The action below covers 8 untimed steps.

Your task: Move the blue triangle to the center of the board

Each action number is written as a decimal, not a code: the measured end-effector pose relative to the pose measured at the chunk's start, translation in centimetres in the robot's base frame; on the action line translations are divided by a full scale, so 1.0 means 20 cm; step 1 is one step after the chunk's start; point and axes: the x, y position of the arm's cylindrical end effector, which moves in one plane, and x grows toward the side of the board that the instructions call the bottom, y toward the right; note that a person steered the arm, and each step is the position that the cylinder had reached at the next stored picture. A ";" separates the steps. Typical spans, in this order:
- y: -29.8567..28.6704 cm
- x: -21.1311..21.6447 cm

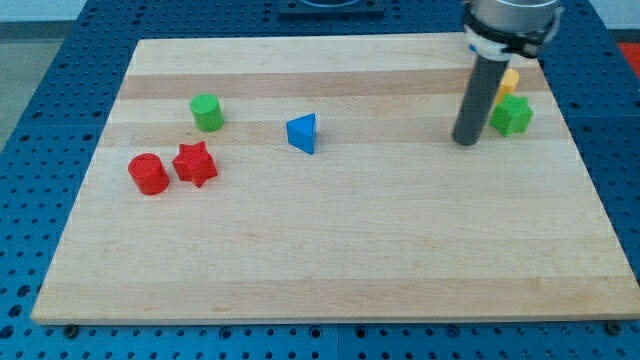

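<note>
The blue triangle [302, 133] lies on the wooden board [330, 250], left of the middle and toward the view's top. My tip [465, 141] rests on the board well to the right of the blue triangle, with bare wood between them. The tip stands just left of a green star-like block [512, 115]. A yellow block [508, 82] sits above the green one, partly hidden behind the rod.
A green cylinder [207, 112] stands at the upper left. A red cylinder [149, 173] and a red star [195, 163] sit close together at the left. A blue pegboard table [40, 150] surrounds the board.
</note>
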 end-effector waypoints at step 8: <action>-1.12 -0.14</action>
